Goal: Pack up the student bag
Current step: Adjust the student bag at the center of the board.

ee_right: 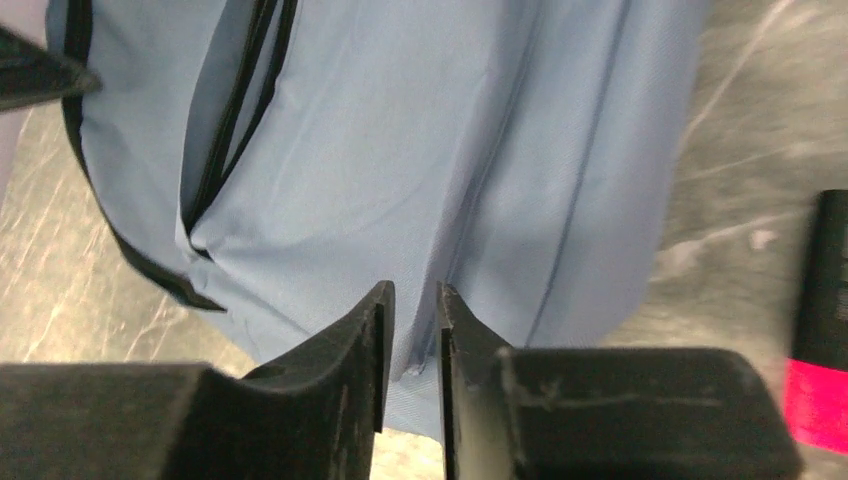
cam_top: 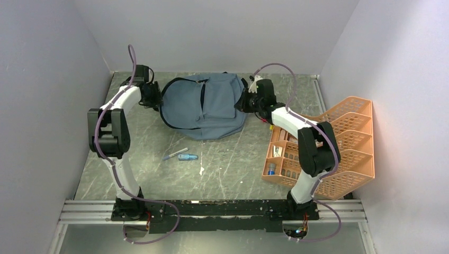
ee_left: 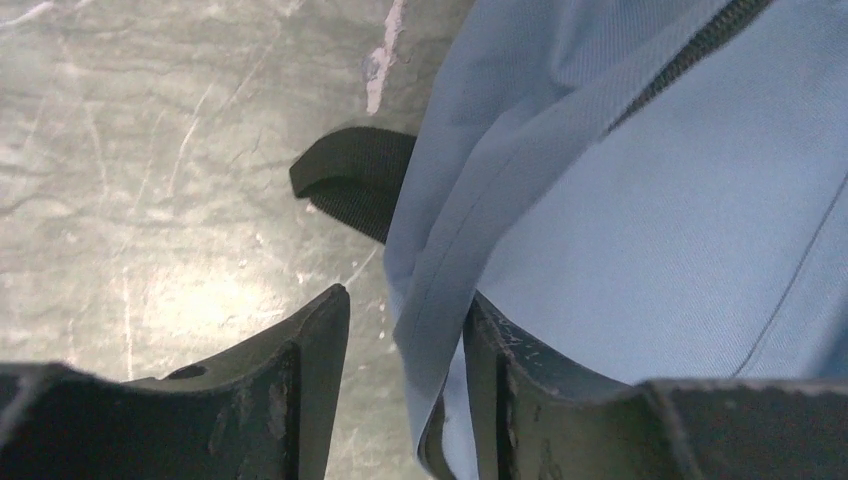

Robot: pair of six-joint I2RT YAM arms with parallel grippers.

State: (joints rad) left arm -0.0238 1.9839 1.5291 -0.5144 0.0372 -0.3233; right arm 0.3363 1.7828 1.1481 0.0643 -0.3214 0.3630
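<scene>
Blue-grey student bag (cam_top: 204, 106) between left tool (ee_left: 405, 312) and right tool (ee_right: 413, 300).

1. No word, number, brand or sign can be read in any view.
2. The backpack (cam_top: 204, 106) shows only plain blue-grey cloth, with no label that can be read.
3. The orange tray (cam_top: 360, 114) shows no print, and the blue tool (cam_top: 188, 157) on the table is too small to show any print.
4. The black and pink object (ee_right: 822, 320) is blurred and shows no lettering.
</scene>
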